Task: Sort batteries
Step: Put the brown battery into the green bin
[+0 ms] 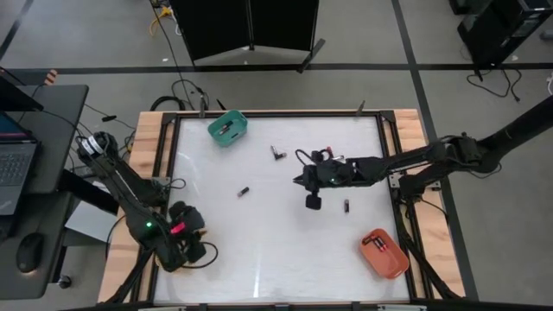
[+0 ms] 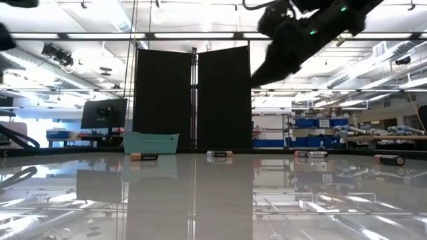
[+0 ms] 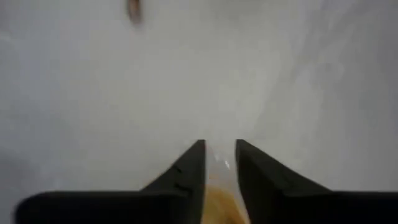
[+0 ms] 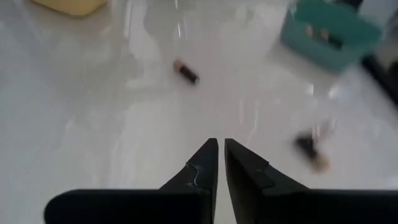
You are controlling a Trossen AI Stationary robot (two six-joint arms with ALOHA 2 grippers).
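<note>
Blurring batteries [image 4: 186,71] beyond right pincer [image 4: 218,149], narrowly parted, pinching nothing; left pincer [image 3: 219,152] slightly spread.

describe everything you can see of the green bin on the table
The green bin is a small open-topped tray of teal-green plastic, roughly rectangular with raised walls. It sits upright on the white table near the far edge, left of centre, at a slight angle to the table's sides. Inside lie a few small batteries. From table height its pale wall shows one notched top corner. Nothing touches it from outside; both arms are well away, and the nearest loose battery lies apart from it.
</note>
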